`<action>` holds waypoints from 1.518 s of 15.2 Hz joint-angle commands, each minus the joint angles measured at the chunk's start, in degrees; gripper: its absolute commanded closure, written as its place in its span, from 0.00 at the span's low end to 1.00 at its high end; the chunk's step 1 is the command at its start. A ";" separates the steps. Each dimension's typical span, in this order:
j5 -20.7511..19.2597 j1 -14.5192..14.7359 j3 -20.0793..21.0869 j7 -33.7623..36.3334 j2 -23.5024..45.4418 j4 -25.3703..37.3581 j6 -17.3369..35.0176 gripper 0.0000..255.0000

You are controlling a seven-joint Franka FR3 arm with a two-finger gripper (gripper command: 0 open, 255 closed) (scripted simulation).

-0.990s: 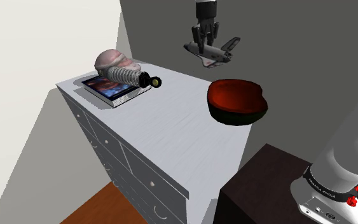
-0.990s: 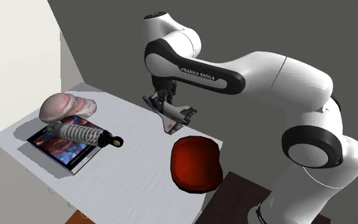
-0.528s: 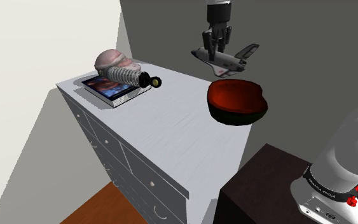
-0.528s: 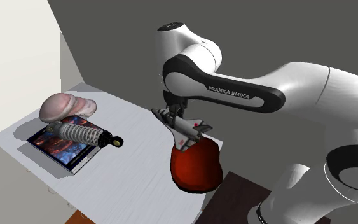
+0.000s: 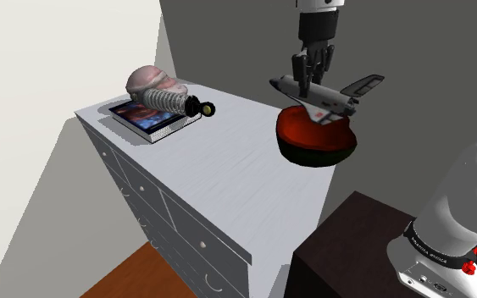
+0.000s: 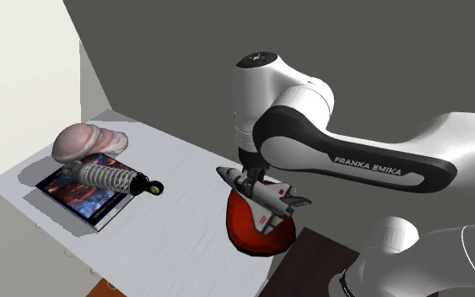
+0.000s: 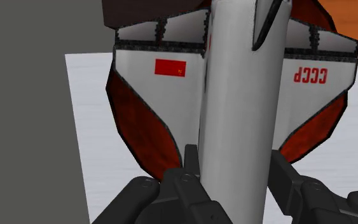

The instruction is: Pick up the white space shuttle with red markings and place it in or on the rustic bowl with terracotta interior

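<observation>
1. Grey walls and a white desk with drawers. Shoulder view: end effector clamped on shuttle, hanging just above bowl near the desk's edge, toward the view's right. Carry looks nearly done; placing comes next.
2. Second exterior view: shuttle overlaps the bowl's upper rim, nose toward the view's left. Contact with bowl: can't tell.
3. Wrist view: fingers grip the fuselage on both sides, red bowl interior behind the wings. Next, my read: lower slightly, release, retreat upward. Wingspan about matches the bowl, so it may rest on the rim.
4. Count: one shuttle, one bowl, one book, one coil spring, one pink lump.
</observation>
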 commanded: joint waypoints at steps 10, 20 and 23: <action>1.43 0.99 1.10 0.83 -5.76 -11.65 6.01 1.00; 1.45 1.01 1.16 0.83 -5.63 -12.12 6.60 0.00; 1.45 1.01 1.16 0.83 -5.65 -12.14 6.61 0.00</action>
